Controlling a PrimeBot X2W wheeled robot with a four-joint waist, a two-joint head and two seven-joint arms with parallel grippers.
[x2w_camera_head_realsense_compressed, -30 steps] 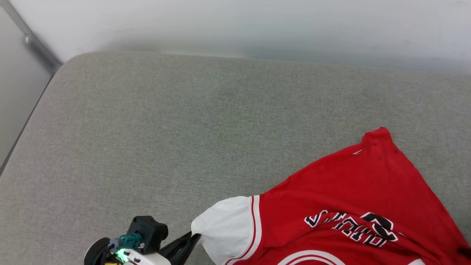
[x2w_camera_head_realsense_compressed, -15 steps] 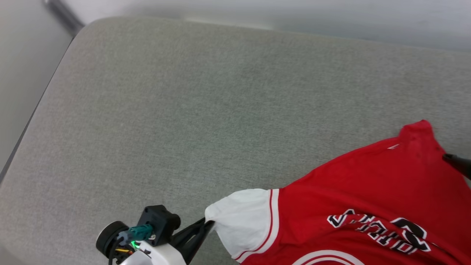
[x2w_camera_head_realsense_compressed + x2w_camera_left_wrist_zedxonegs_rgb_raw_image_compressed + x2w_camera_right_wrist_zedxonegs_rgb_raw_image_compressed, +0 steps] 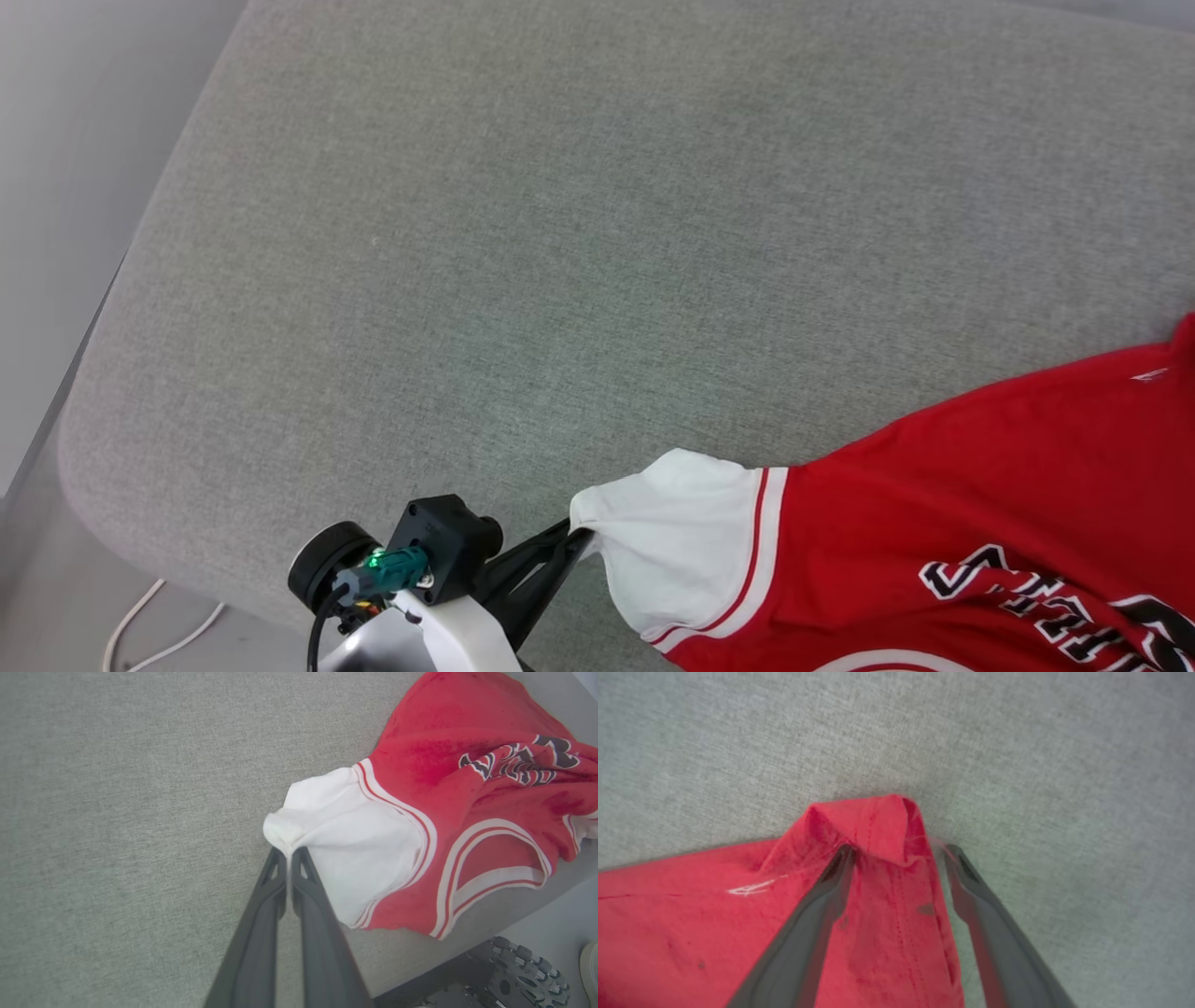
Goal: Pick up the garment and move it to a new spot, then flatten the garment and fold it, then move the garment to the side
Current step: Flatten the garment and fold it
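left gripper [image 3: 287, 851]: clamped tight on the tip of the white sleeve [image 3: 355, 826], with the fabric bunched into a little knob right at the fingertips. head view has the same pinch low in the middle.
right gripper [image 3: 896, 854]: fingers spread wide, one on each side of a red corner [image 3: 873, 821] that pokes up between them. nothing's squeezed, so it has hold of nothing as far as i can see.
garment [image 3: 934, 485]: red jersey tee, chest letters facing up, lying rumpled on the near right part of the cushion. the neck end sits close to the front edge in the left wrist view.
done so far: honestly not much. one sleeve is gripped and the other arm is lined up on a corner. looks to me like the pickup step, caught mid-grab.
left to do: close the right side, lift, carry it to a new spot, flatten, fold, then shove it to the side. so basically the whole job, the shirt isn't flat or folded at all.
surface: big grey woven cushion [image 3: 560, 233] with rounded corners, soft looking, lots of bare room to the left of the shirt.
room: pale floor [image 3: 56, 597] past the near left corner with a thin white cable [image 3: 187, 632] on it. there's also a knobbly dark wheel [image 3: 528, 975] below the cushion edge in the left wrist view.
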